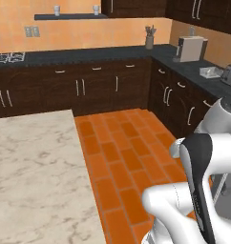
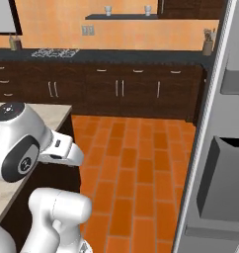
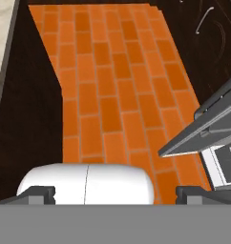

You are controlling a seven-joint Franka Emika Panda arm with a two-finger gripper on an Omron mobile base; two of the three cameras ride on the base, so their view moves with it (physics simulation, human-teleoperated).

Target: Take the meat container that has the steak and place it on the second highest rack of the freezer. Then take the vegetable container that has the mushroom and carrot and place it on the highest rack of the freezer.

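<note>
My gripper [image 3: 115, 193] points down at the orange brick floor [image 3: 112, 95]; its two dark fingertips [image 3: 37, 193] stand far apart with nothing between them, so it is open. The freezer [image 2: 210, 148] stands at the right with its grey door swung open, and a dark-grey door bin [image 2: 224, 179] hangs on the door's inner side. In the hand view the freezer door's edge [image 3: 203, 125] runs along the right, with white inner parts below it. The meat container, steak, vegetable container, mushroom and carrot are out of view.
A marble island counter [image 1: 31, 167] lies to the left, its dark side [image 3: 26, 119] close to the arm. Dark cabinets [image 1: 89, 88] line the back and right walls. A white appliance [image 1: 190, 47] stands on the right counter. Brick floor [image 1: 122, 152] stretches between them.
</note>
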